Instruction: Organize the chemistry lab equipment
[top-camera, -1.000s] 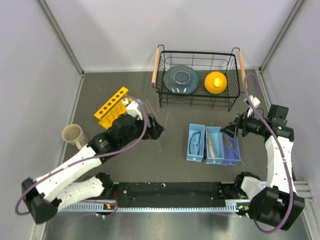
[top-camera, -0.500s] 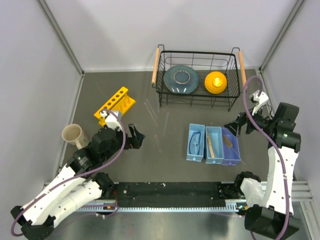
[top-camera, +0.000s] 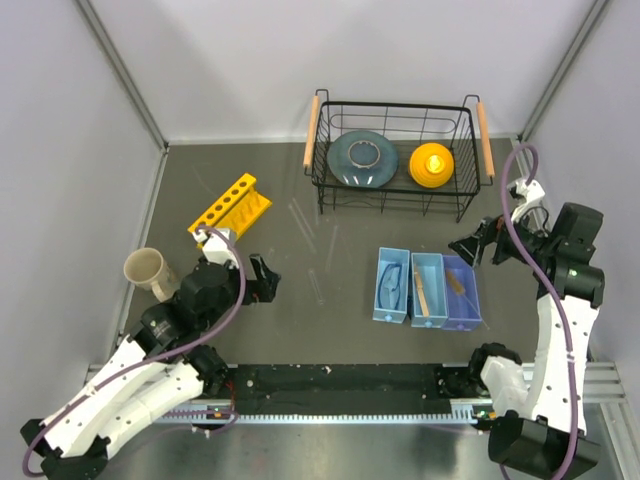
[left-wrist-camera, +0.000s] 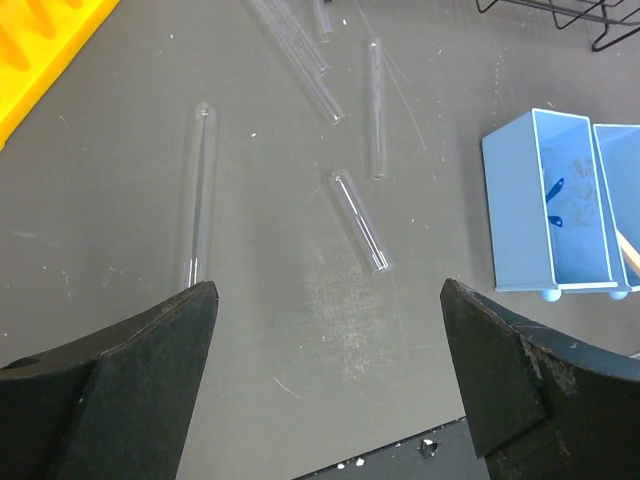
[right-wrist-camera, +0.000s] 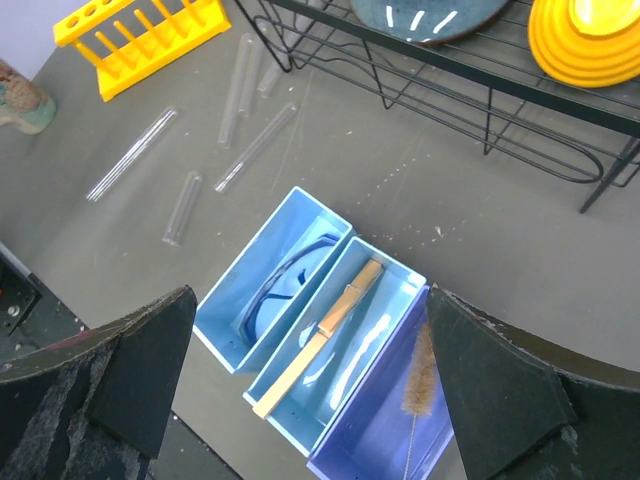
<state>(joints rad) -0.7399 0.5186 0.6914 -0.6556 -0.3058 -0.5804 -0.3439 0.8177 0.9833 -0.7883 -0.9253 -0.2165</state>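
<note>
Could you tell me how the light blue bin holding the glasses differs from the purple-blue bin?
The light blue rectangular plastic bin is paler than the purple-blue rectangular plastic bin. The light blue one holds blue-rimmed safety glasses; the purple-blue one holds a thin bristle brush. In the top view the light blue bin ends the row on the left, the purple-blue on the right. Both are open-topped and lie parallel.

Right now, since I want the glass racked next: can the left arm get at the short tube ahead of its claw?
Probably yes. The left claw is open, and the short tube lies flat just ahead, apart from the other tubes and the blue bin; nothing seems to block it.
</note>
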